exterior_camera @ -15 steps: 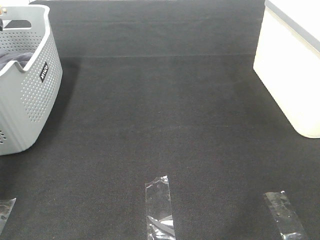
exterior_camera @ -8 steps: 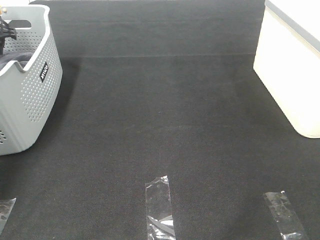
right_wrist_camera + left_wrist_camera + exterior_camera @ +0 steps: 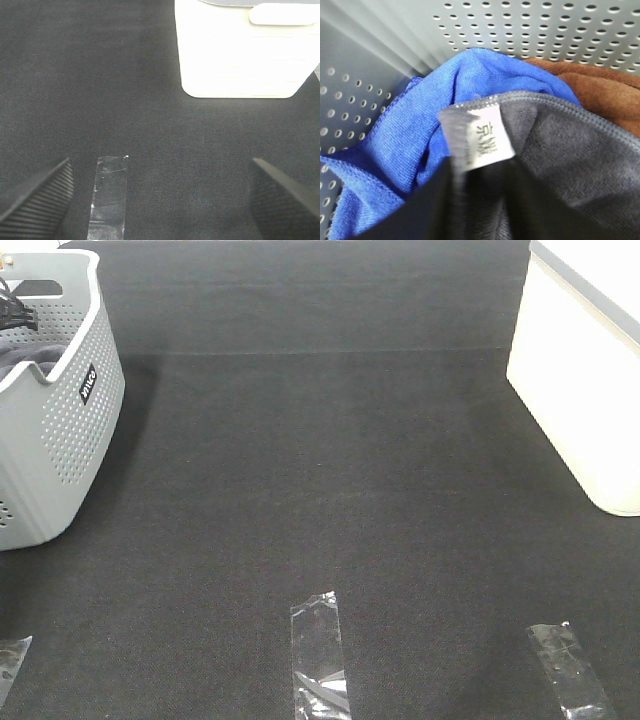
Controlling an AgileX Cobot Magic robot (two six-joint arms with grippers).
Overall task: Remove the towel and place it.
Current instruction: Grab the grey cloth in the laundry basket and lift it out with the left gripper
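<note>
Towel pinched at the hem, down in the basket

So my left fingers are inside the grey perforated basket, closed on the towel right at its stitched hem, just beside the little white label. The towel sits in the basket, bunched up against a bright blue cloth, with a brown cloth tucked beside it near the basket wall. From the high camera you barely see any of this, just a dark bit of me poking up inside the basket at the far left of the black worktop.

My right fingers are spread wide and hold nothing. They hang over bare worktop, with a clear tape strip lying between them, nearer one finger, and a white bin further ahead.
</note>
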